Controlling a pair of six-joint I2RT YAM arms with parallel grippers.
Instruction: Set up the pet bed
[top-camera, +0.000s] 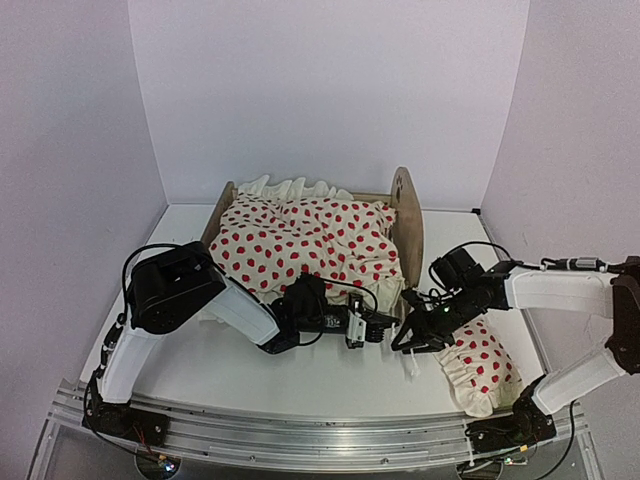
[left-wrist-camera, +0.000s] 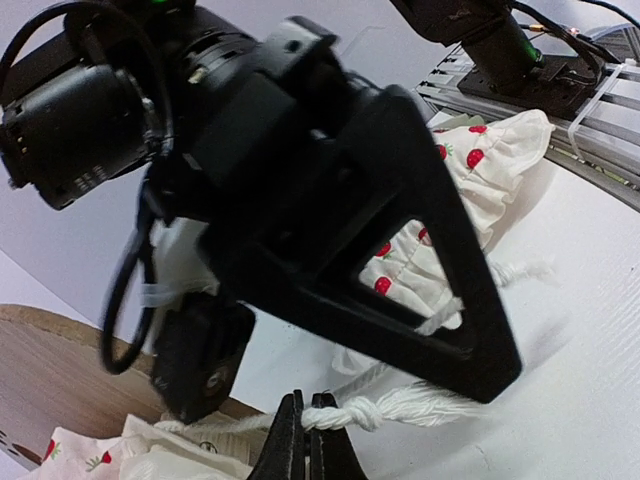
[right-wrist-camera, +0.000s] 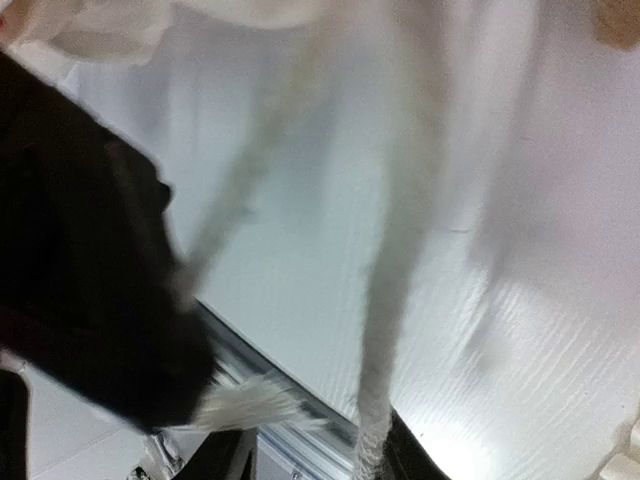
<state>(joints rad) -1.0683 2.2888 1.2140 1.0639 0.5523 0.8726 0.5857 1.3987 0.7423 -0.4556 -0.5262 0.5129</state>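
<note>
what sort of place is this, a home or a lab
Most likely a robot lab cell, not a home: bare white walls box in a white table, a left arm and right arm are bolted to a metal rail, and the pet bed looks like a prop.

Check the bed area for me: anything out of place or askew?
Yes. The spotted blanket lies bunched and crooked over the pet bed, spilling past its near side. The pillow sits off the bed, on the table to its right.
</note>
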